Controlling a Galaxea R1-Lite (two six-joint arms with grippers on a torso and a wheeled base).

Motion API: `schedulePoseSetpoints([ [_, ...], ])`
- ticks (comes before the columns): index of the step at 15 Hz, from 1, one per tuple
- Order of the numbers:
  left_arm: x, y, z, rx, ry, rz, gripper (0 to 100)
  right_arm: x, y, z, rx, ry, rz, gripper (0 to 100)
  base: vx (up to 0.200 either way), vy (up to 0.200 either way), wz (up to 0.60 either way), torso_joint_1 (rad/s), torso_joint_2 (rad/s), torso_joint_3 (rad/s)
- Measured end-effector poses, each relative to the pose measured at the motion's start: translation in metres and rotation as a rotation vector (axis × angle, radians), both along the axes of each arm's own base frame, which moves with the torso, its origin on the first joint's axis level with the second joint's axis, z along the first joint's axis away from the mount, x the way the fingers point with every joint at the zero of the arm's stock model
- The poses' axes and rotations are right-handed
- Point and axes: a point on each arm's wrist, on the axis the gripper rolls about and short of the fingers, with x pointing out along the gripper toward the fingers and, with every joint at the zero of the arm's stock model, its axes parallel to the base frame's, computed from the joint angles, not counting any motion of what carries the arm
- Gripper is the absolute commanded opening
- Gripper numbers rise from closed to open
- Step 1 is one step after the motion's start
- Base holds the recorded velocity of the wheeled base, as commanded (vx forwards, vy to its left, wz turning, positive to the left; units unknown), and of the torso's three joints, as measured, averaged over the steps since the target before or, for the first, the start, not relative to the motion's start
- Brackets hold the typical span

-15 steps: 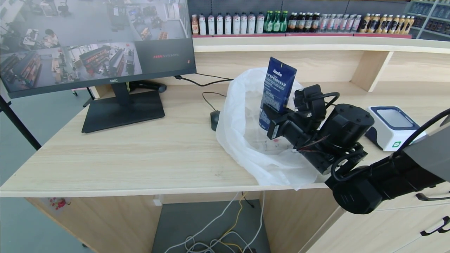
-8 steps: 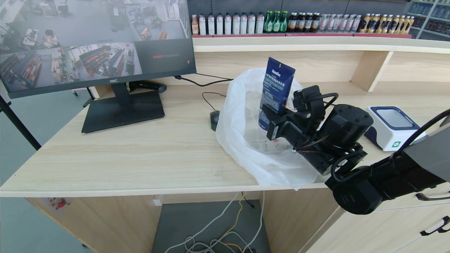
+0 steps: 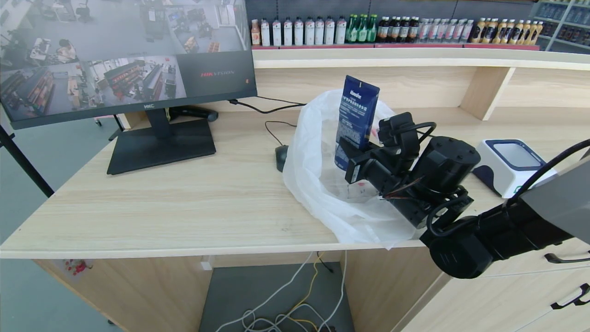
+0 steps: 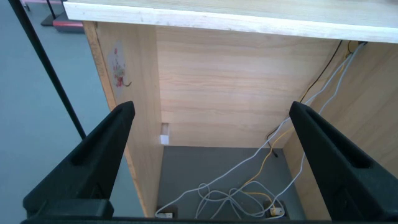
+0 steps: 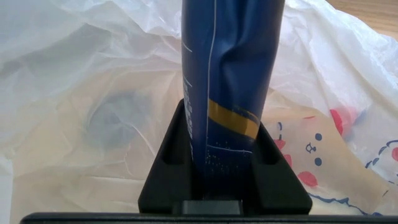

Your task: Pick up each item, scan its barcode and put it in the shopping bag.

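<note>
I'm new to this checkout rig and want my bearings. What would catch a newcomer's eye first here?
The tall blue pouch, gripped upright at its lower end by the right hand, stands over the open white shopping bag in the middle of the counter. On the left a big monitor shows surveillance feeds, and a white scanner sits on the right.

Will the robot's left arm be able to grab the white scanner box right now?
Probably not. The left claw is in front of the wooden counter, and the white plastic bag and right arm block the white scanner box.
</note>
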Motion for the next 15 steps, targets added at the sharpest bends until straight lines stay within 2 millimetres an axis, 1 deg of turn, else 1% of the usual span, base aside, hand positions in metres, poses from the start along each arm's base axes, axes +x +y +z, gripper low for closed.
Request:
schedulePoseSetpoints([
  [3, 0.0000, 0.0000, 0.0000, -0.001, 0.000, 0.000, 100, 0.0001, -0.0001, -0.0012, 0.014, 0.012, 0.003, 0, 0.000, 0.000, 0.00, 0.000, 0.00, 0.000],
  [4, 0.0000, 0.0000, 0.0000, -0.001, 0.000, 0.000, 100, 0.0000, -0.0002, -0.0019, 0.014, 0.014, 0.004, 100, 0.000, 0.000, 0.00, 0.000, 0.00, 0.000],
  [7, 0.0000, 0.0000, 0.0000, 0.000, 0.000, 0.000, 100, -0.0001, 0.0001, -0.0058, 0.017, 0.035, 0.007, 100, 0.000, 0.000, 0.00, 0.000, 0.00, 0.000],
  [11, 0.0000, 0.0000, 0.0000, 0.000, 0.000, 0.000, 100, -0.0003, -0.0002, -0.0031, 0.035, 0.025, 0.010, 100, 0.000, 0.000, 0.00, 0.000, 0.00, 0.000],
  [15, 0.0000, 0.0000, 0.0000, 0.000, 0.000, 0.001, 100, -0.0051, -0.0016, 0.0030, 0.057, -0.012, 0.014, 100, 0.000, 0.000, 0.00, 0.000, 0.00, 0.000],
])
